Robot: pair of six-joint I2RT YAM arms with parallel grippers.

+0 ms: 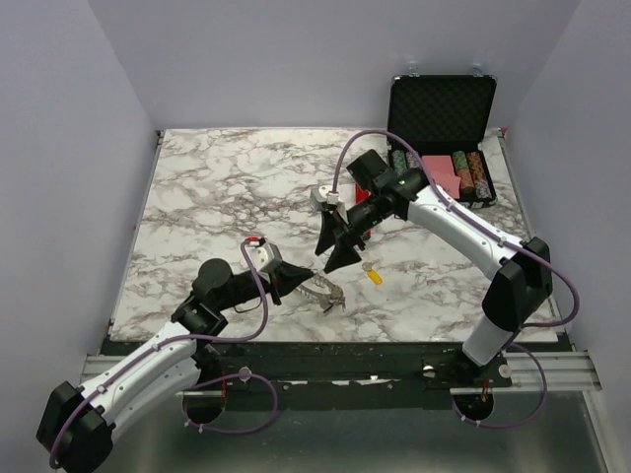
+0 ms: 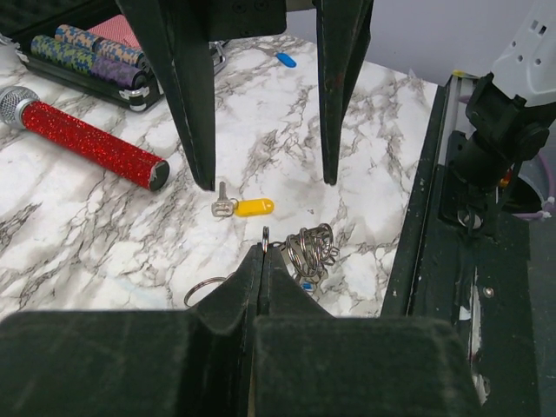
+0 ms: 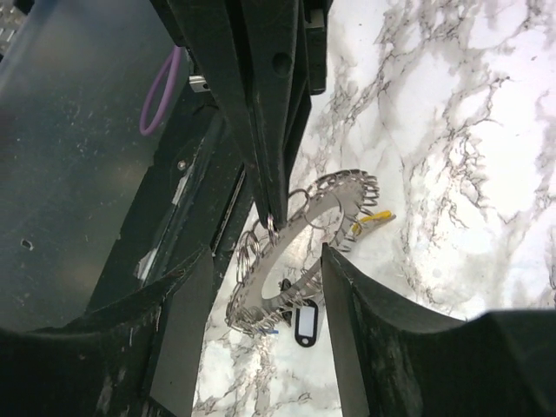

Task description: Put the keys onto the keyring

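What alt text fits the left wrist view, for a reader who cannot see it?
The left gripper, shut, pinches the wire keyring. Beyond it, over the marble table, the right gripper hangs open near a yellow-headed key; a red glitter cylinder lies at the left.

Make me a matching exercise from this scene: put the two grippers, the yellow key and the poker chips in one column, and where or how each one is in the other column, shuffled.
Column one:
1. left gripper
2. right gripper
3. yellow key
4. poker chips

Column two:
A. in the open black case
B. shut on the keyring
C. lying loose on the marble table
D. open, holding nothing

Pairs: 1-B, 2-D, 3-C, 4-A.
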